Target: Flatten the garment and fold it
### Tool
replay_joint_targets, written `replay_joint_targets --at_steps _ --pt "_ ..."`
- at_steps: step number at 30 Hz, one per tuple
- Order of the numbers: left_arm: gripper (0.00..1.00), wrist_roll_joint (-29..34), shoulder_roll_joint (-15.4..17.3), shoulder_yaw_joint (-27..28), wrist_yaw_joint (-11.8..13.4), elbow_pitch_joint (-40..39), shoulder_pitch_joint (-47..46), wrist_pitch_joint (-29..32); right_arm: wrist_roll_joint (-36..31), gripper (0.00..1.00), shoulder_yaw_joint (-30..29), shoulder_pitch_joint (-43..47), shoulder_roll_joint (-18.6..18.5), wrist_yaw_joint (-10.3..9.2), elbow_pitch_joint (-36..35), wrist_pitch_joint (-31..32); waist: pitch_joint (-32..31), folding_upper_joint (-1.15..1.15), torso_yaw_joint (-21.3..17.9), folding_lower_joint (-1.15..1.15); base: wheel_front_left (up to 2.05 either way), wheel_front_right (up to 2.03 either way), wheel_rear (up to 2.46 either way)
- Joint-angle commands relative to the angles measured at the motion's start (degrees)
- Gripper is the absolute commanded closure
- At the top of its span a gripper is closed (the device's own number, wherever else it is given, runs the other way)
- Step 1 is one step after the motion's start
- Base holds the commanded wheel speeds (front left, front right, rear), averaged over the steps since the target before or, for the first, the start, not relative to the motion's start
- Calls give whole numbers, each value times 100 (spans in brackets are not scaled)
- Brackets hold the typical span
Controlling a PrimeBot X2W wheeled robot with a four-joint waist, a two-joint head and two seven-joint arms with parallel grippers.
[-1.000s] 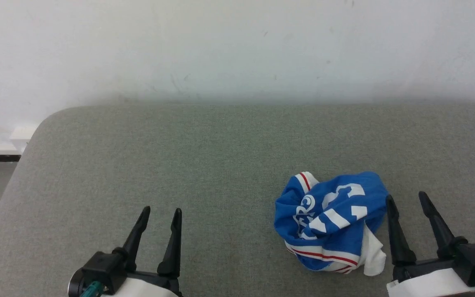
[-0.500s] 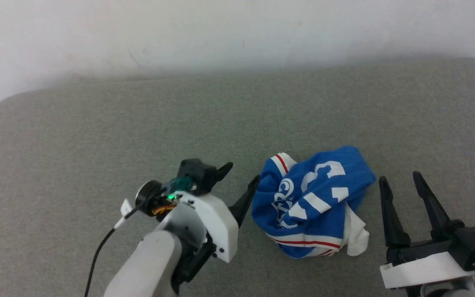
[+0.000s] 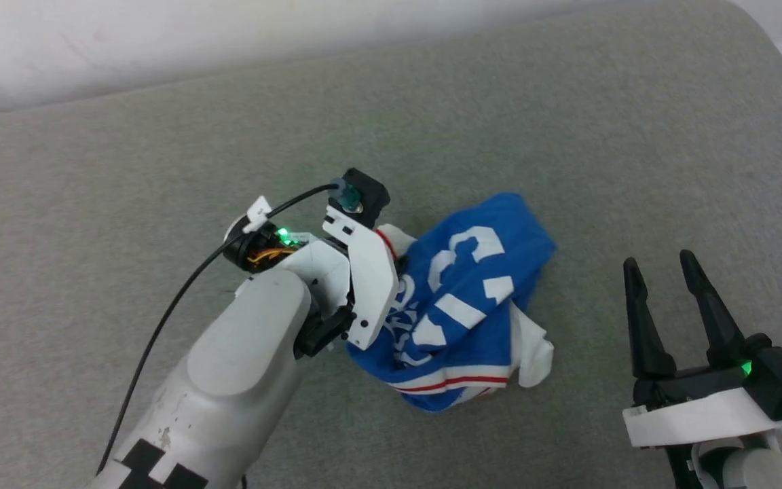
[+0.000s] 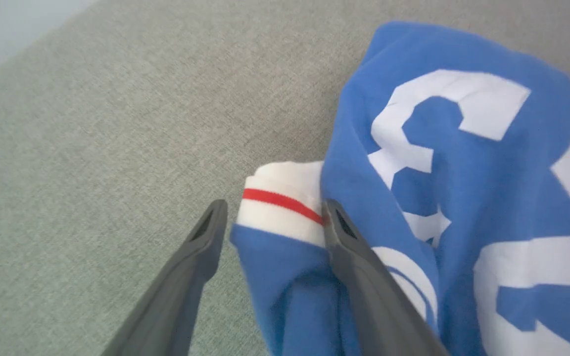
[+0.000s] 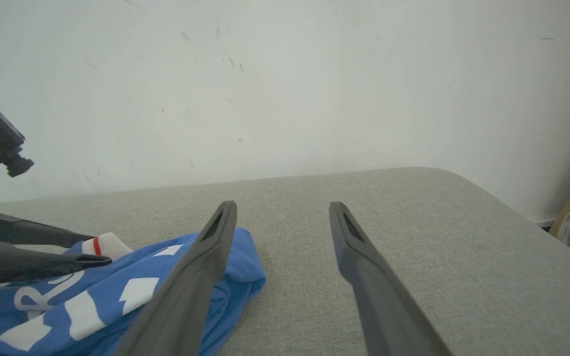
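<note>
Garment: a royal-blue knit jersey T-shirt (image 3: 472,305) with white lettering and red-and-white striped trim, crumpled in a heap mid-frame in the head view on the grey fabric-covered worktop (image 3: 160,136).
Left arm: the dark two-fingered left gripper (image 4: 273,207) has its jaws spread wide astride the white, red-striped cuff (image 4: 285,198) at the heap's upper-left edge. Nothing is clamped, though one finger perhaps touches blue cloth.
Right arm: the dark two-fingered right gripper (image 3: 658,261) sits at lower right, jaws wide open and empty, apart from the heap.
Relation: the cuff lies between the left jaws, so the left arm is nearer; closing there should catch it.

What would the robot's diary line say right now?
garment: crumpled on grey surface | left gripper: open around striped cuff | right gripper: open, clear of garment
</note>
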Motion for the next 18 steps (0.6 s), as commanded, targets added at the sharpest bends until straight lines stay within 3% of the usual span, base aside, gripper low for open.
replay_joint_targets --at_steps 1,2,3,4,5,10,18 --pt "0 -102 29 -132 -30 219 -109 180 56 0 26 -105 15 -11 11 -26 310 0 -319 -1 0 0 0" --pt "0 -190 28 -200 -36 346 -144 321 69 0 26 -118 15 -11 13 -26 329 0 -332 -1 0 0 0" --pt "25 -262 40 -281 -40 451 -175 451 81 0 22 -125 15 -11 17 -26 339 0 -338 -1 0 0 0" --pt "77 -332 61 -377 -42 512 -205 536 93 0 15 -130 15 -11 20 -26 348 0 -339 -1 0 0 0" --pt "100 -405 91 -440 -43 533 -234 544 100 0 6 -134 15 -11 22 -26 353 0 -331 -1 0 0 0" --pt "100 -610 256 -187 -13 446 -238 -357 82 0 -67 -80 15 -11 29 -26 211 0 -100 -1 0 0 0" --pt "100 -1008 558 1032 831 -309 569 -2335 -155 0 -205 111 15 -11 38 -26 -364 0 672 -1 0 0 0"
